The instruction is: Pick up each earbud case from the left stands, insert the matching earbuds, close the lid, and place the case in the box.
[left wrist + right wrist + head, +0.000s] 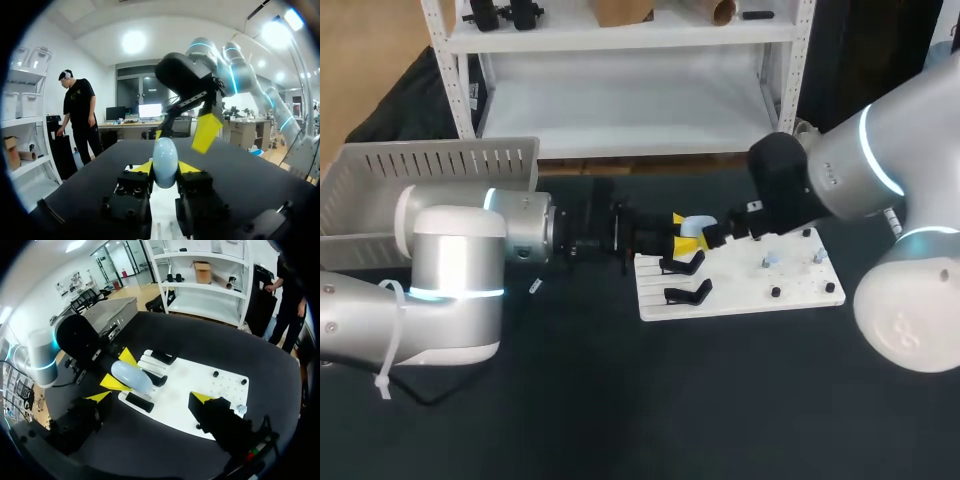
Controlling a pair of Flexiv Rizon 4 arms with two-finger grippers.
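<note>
Between your left fingers [144, 167] sits a pale blue earbud case [165, 161], gripped from two sides by the yellow tips and standing on end as the left wrist view shows it; the case is held in the air, above the left end of a white board [740, 298], not resting on anything; just ahead of it are your right fingers [202, 398], spread wide and holding nothing; in the left wrist view one of their yellow tips hangs just above and to one side of the case, and whether it touches the case you cannot tell; in the head view the two arms meet tip to tip over the board, the left arm coming in low from the left, the right arm bending down from the right.

Below the case, on the board's left part, stand the black stands [686, 292], one behind the other; they carry no case that you can see in the head view; on the board's right part sit a few small pieces [775, 292], some dark and some pale, too small to name with certainty; the board lies flat on the dark surface [650, 400]; well apart from it, at the far left, stands the grey box [440, 160] with slotted walls, partly hidden behind the left arm.
</note>
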